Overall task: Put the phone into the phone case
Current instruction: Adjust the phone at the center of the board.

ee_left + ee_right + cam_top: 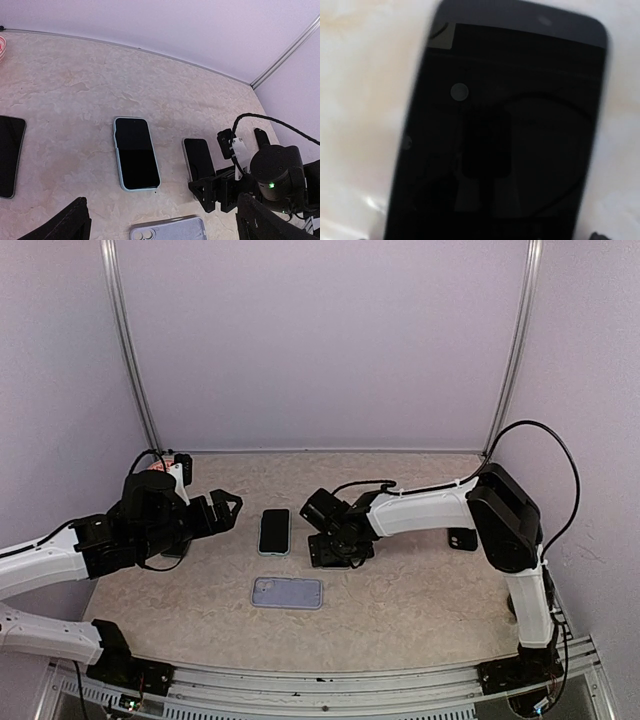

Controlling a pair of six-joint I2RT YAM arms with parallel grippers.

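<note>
Slippage looms: right gripper (pixel 335 556), wide open, empty, hangs over the phone (pixel 495 130) beyond the case (pixel 288 592). Its thin edges may skid.

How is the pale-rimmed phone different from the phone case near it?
The phone has a black screen with a pale rim; the case is pale grey all over. The phone runs front to back; the case lies crosswise. Both lie flat, untouched.

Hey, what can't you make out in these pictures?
Right wrist: glossy black phone blurred, fills the frame; its lower end cut off.
Top view: that phone mostly hidden under right gripper.
Left wrist: pale grey phone case cut by bottom edge; second black slab cut by left edge.
</note>
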